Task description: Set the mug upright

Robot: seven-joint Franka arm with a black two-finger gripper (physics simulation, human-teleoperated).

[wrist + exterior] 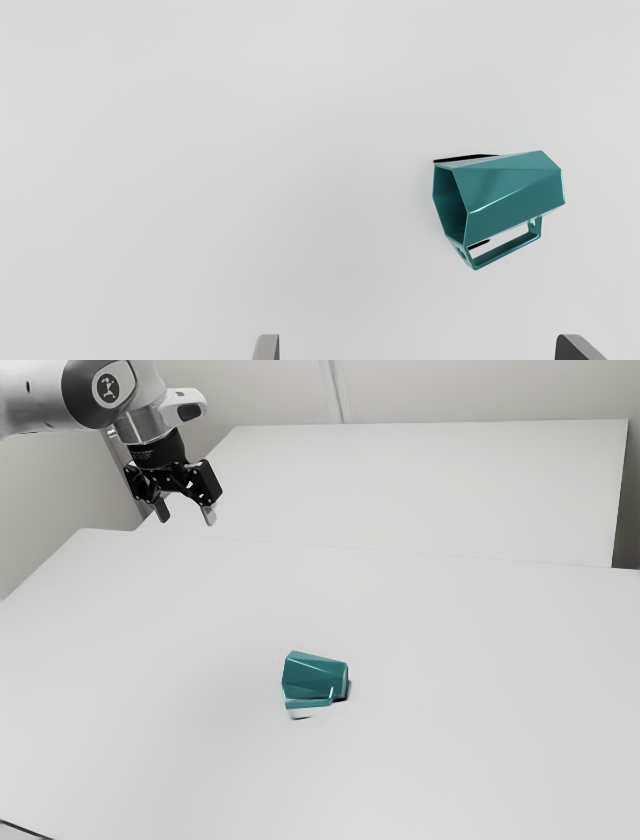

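High over the white table, at the exterior view's upper left, my gripper [187, 518] hangs open with nothing between its fingers. In the wrist view the two fingertips of the gripper [417, 345] stand wide apart. A teal faceted mug [314, 677] lies on its side near the middle of the exterior view, well apart from the gripper and lower. The wrist view has the mug [515, 185] with its hollow mouth facing sideways, and its angular handle [507, 251] sticks out on the side nearer the fingertips.
The mug rests on a broad white table [180, 660]. Beyond it, a second white surface [430, 480] stretches toward pale walls. A thin dark edge [25, 829] crosses the exterior view's lower left corner.
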